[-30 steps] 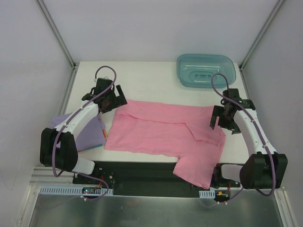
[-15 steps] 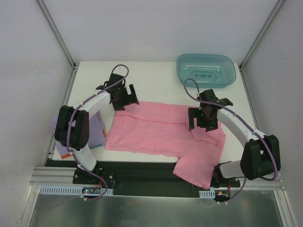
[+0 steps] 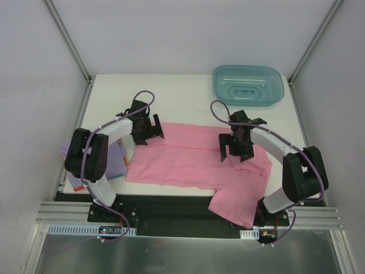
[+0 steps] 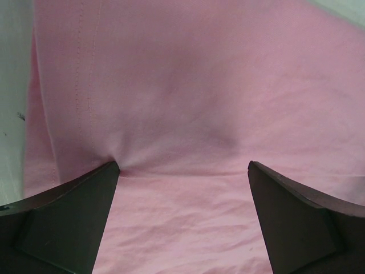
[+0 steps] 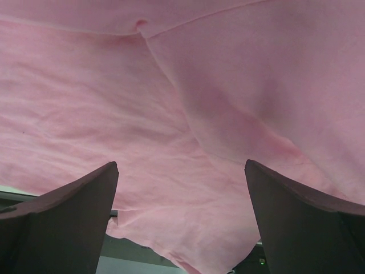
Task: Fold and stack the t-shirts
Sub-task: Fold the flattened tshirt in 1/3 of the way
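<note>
One white table (image 3: 188,94), pink t-shirt (image 3: 188,160) spread, teal tub (image 3: 248,84) far right corner

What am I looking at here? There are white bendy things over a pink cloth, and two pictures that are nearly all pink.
The white bendy things are two robot arms bolted at the near edge of a table. The wide picture comes from a camera fixed above and behind them. Each arm ends in a two-finger claw: the left gripper and the right gripper. The two pink pictures come from small cameras on the wrists; the dark wedges at the bottom are the claw's own fingers, spread open. On the table lies a pink t-shirt, one part hanging over the near edge. A purple t-shirt lies to its left, a teal tub at the back. Nothing is held right now.
</note>
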{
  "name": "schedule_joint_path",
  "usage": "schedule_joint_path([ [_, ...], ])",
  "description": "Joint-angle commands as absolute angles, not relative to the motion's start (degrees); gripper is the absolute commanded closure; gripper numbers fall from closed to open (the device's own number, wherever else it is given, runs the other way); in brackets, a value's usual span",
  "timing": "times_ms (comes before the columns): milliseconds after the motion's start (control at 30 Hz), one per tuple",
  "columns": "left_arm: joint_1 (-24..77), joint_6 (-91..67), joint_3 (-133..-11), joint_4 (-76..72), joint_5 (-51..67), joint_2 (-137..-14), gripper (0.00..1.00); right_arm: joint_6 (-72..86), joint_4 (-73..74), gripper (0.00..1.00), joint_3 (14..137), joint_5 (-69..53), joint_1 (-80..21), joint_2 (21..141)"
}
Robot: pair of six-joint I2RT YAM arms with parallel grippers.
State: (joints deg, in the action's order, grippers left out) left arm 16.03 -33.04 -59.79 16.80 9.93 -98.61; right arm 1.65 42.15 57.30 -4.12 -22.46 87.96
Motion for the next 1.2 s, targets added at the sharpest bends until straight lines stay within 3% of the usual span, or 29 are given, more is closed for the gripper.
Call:
schedule_joint_path([
  [0,15.38,-31.64,-57.57,18.63,6.77,-97.73,0.01,3.86,41.92,0.03,56.87,-1.50,-21.80,88.42],
  [267,15.38,-32.25,-57.13,18.63,6.86,-97.38,0.01,7.47,37.18,0.03,52.74,-8.08,-10.21,82.00],
  [533,15.38,-32.96,-57.48,18.63,6.86,-98.87,0.01,5.54,36.39,0.03,52.38,-9.67,-0.98,88.50],
  [867,14.77,-33.40,-62.31,18.81,7.82,-103.09,0.01,4.57,36.82,0.03,62.83,-12.66,5.18,104.48],
  [1167,14.06,-34.10,-68.99,19.25,9.67,-107.48,0.01,1.85,44.47,0.03,82.25,-11.26,6.24,115.12],
])
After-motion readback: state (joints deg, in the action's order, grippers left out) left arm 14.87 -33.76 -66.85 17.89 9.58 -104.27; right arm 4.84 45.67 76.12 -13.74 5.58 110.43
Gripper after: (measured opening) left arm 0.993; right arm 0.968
